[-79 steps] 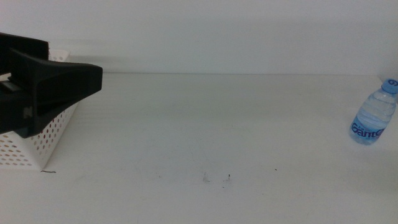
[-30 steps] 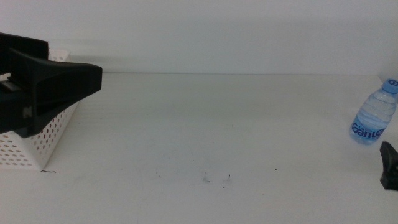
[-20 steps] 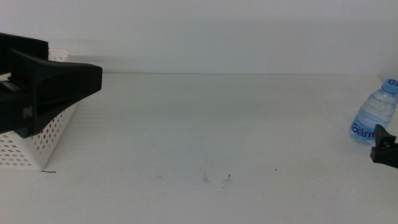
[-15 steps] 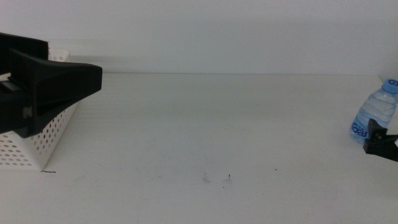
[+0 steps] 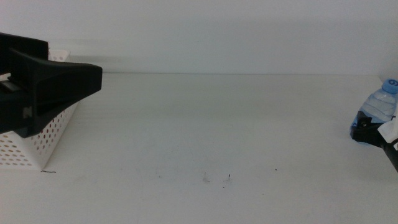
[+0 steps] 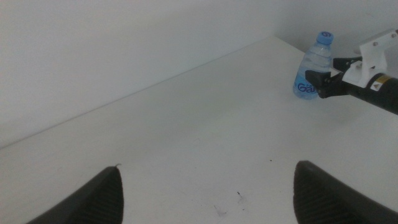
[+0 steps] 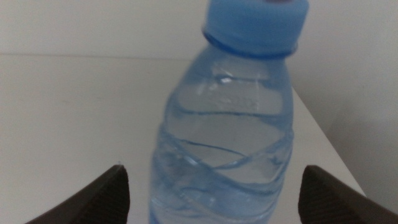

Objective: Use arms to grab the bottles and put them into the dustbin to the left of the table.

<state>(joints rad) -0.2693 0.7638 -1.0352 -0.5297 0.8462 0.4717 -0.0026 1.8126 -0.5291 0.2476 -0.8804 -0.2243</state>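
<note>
A small clear water bottle (image 5: 384, 101) with a blue cap stands upright at the table's far right edge. My right gripper (image 5: 370, 129) is in front of its lower half and hides the label there. In the right wrist view the bottle (image 7: 229, 130) fills the frame, and my right gripper (image 7: 217, 208) is open with one jaw on each side of it. In the left wrist view the bottle (image 6: 312, 73) shows far off, with the right gripper (image 6: 328, 82) at its base. My left gripper (image 5: 74, 81) hangs open over the white perforated dustbin (image 5: 46, 135) at the left, holding nothing.
The white table (image 5: 217, 124) carries a few small dark specks (image 5: 229, 178) near the front middle. A pale wall runs along the back edge. The bottle stands close to the table's right corner.
My right gripper came in from the lower right edge and moved down to the bottle, now covering its lower part. The left gripper and the bottle stayed where they were.
</note>
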